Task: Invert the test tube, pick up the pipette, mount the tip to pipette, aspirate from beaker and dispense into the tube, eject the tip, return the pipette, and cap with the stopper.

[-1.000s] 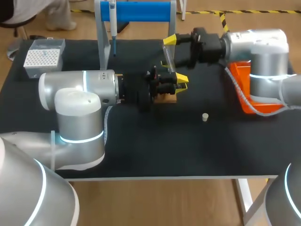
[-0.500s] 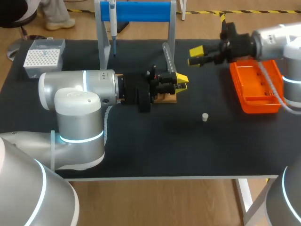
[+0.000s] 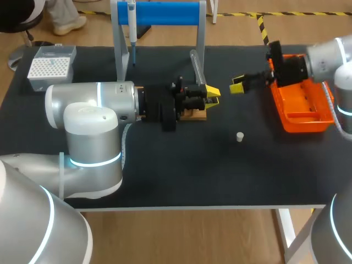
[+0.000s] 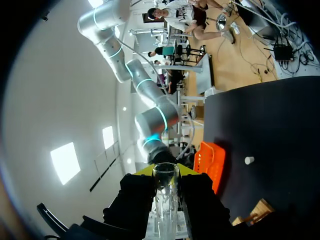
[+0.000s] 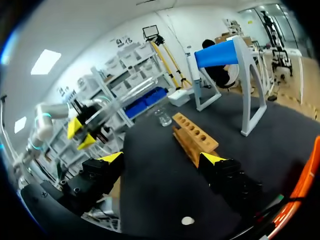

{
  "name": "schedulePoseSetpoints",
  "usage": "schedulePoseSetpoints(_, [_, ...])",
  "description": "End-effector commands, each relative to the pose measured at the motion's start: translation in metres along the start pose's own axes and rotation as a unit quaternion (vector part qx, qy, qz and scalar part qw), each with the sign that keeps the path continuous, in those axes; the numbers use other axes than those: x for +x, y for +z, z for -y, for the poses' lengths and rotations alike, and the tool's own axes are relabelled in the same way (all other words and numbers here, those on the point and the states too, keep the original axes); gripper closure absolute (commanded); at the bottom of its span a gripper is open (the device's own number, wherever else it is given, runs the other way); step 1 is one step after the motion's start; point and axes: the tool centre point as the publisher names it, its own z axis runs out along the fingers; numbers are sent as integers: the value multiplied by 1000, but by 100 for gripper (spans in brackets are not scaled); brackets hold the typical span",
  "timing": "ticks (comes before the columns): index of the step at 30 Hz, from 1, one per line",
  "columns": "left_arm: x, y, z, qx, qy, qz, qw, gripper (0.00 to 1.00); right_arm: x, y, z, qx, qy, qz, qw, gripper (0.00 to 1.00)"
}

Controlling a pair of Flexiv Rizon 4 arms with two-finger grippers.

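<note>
The left gripper (image 3: 210, 94) is clamping the test tube (image 3: 194, 61) between its fingers (near level, just above the wooden rack (image 3: 195, 114)), while the right gripper (image 5: 160, 162) is hanging with fingers spread wide, the rack lying ahead of it and the small stopper (image 5: 187, 220) under it.

The clear glass test tube (image 4: 165, 200) is smooth and glossy. The pale wooden tube rack (image 5: 194, 137) looks dull. The orange plastic tray (image 3: 301, 102) shines slightly. The black table surface (image 3: 181, 170) is matt, and the left arm's silver shell (image 3: 91, 118) is satin-smooth.
</note>
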Motion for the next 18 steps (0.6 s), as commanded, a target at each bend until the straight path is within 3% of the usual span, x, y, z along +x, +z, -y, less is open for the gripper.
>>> schedulePoseSetpoints(1, [1, 1, 0, 0, 1, 2, 1000, 100, -2, 13, 9, 14, -38, 21, 999, 0])
schedulePoseSetpoints(4, [1, 1, 0, 0, 1, 2, 1000, 100, -9, 17, 21, 42, -88, 43, 994, 0])
schedulePoseSetpoints(18, [1, 1, 0, 0, 1, 2, 1000, 100, -12, 17, 23, 39, -91, 50, 994, 0])
